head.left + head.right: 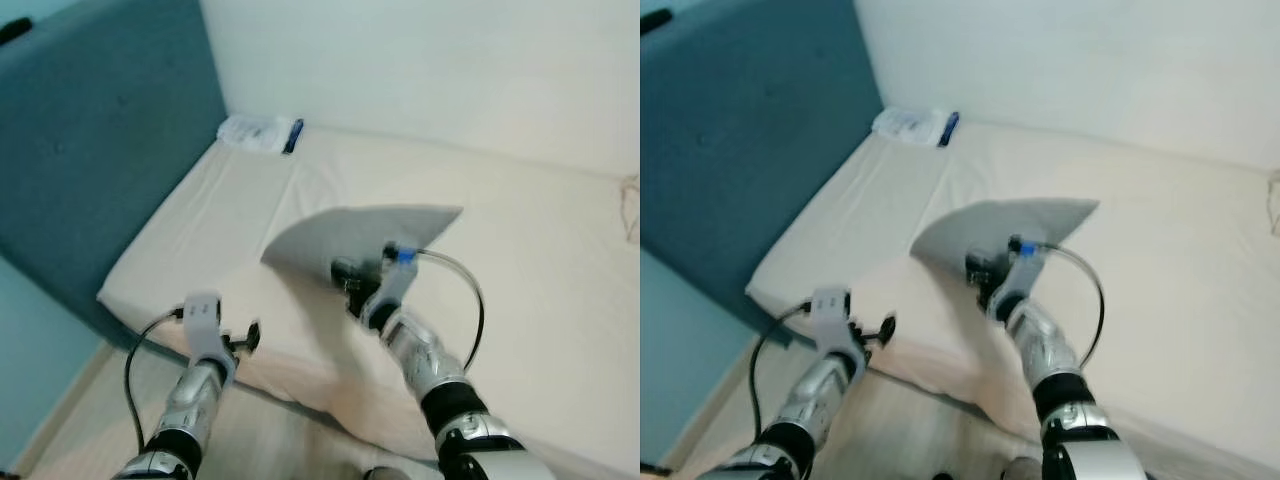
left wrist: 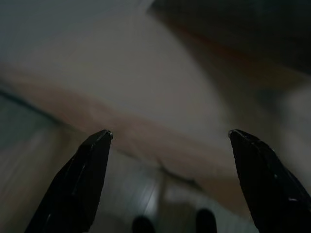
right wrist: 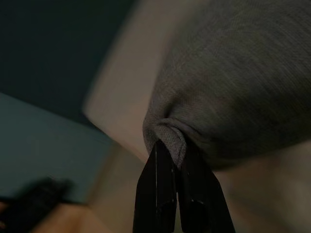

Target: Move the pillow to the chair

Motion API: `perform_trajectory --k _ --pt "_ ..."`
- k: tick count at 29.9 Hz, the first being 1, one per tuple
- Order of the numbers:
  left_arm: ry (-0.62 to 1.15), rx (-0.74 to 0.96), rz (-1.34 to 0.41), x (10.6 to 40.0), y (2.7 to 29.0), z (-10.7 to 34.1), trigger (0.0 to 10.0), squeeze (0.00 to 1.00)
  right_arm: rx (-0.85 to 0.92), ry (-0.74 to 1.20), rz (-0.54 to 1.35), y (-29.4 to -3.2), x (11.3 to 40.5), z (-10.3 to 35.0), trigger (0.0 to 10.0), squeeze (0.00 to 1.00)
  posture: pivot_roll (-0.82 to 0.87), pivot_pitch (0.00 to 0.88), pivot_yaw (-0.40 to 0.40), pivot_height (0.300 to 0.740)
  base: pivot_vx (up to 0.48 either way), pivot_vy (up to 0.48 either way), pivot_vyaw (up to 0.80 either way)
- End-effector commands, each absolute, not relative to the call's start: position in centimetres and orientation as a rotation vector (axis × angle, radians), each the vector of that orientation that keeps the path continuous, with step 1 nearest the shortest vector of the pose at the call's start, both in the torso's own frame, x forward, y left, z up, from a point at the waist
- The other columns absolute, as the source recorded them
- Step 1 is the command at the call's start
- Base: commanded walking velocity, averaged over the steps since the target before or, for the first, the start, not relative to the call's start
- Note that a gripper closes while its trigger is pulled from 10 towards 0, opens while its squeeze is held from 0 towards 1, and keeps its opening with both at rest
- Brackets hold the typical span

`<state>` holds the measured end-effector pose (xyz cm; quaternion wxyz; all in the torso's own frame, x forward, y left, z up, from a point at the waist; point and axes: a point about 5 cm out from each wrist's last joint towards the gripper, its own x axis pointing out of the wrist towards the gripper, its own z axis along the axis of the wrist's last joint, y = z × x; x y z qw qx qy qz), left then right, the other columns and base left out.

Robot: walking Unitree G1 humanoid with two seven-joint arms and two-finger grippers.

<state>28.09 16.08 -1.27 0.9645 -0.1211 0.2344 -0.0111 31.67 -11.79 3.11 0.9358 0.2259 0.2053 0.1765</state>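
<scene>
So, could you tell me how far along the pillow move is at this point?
Done: the right gripper is pinched on a corner of the grey pillow. In hand: the pillow over the bed. Left: carrying it to the chair. The left gripper is open at the bed's edge.

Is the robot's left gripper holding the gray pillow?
No, the left gripper is open with nothing between its fingers, near the bed's edge, while the right gripper pinches the gray pillow.

- We read no text, label, brand, number or sign anywhere.
- The white packet [image 1: 258, 133] in the upper left shows markings too blurred to read.
</scene>
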Motion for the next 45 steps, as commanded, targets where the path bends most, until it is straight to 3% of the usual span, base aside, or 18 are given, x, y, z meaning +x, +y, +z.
perform_trajectory --k 1,9,14,28,36,45 --pt "0.587 -0.235 0.023 26.0 17.1 -3.3 10.0 0.00 0.439 0.459 0.353 -11.7 30.9 2.0 10.0 0.00 -0.19 0.034 0.049 0.740 0.000 0.000 0.00" --pt "0.757 -0.206 0.017 22.1 17.1 -6.2 10.0 0.00 0.393 0.557 0.335 -11.9 28.7 -0.6 10.0 0.00 -0.18 0.033 0.051 0.740 0.000 0.000 0.00" --pt "0.867 -0.156 0.005 19.6 16.8 -7.8 10.0 0.00 0.354 0.551 0.374 -11.2 28.6 -0.8 10.0 0.00 -0.19 0.031 0.056 0.740 0.000 -0.471 0.00" --pt "0.993 -0.091 -0.018 16.5 17.1 -9.3 10.0 0.00 0.248 0.510 0.528 -8.9 28.7 -0.1 10.0 0.00 -0.18 0.029 0.057 0.740 0.000 -0.087 0.00" --pt "1.038 -0.065 -0.018 15.2 17.4 -9.8 10.0 0.00 0.222 0.443 0.632 -7.3 28.8 0.8 10.0 0.00 -0.17 0.041 0.063 0.740 0.000 0.000 0.71" --pt "1.088 -0.015 -0.037 13.8 17.7 -10.3 10.0 0.00 0.054 0.393 0.733 -5.8 29.0 1.5 10.0 0.00 -0.17 0.046 0.070 0.740 0.000 0.000 0.78"
